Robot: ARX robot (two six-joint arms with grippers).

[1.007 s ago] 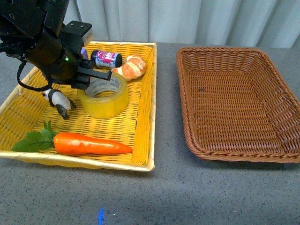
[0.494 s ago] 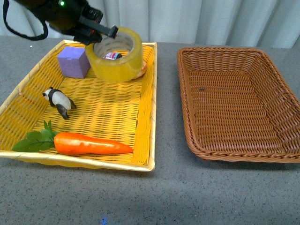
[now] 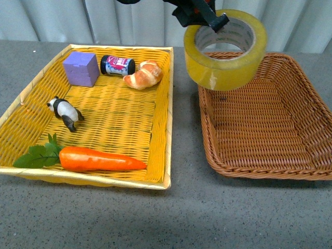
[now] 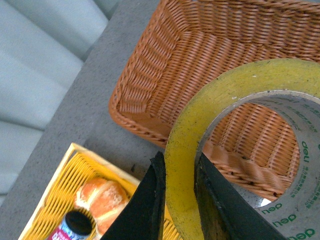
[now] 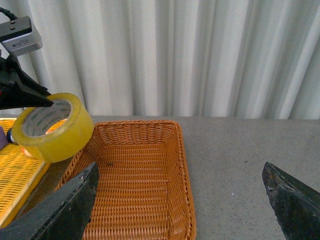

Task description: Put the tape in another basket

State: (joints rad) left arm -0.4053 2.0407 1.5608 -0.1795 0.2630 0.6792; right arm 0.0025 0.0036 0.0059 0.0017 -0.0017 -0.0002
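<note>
While my left tool [image 4: 179,167] is clamping the tape [image 3: 225,49] above the brown wicker basket's [image 3: 249,174] far-left corner, my right tool [image 5: 180,170] is gaping wide.

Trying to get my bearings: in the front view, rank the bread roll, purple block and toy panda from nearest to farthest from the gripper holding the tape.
From the left gripper holding the tape:
1. Bread roll, back right of the yellow tray.
2. Purple block, back left corner.
3. Toy panda, left side, nearer the front.
</note>
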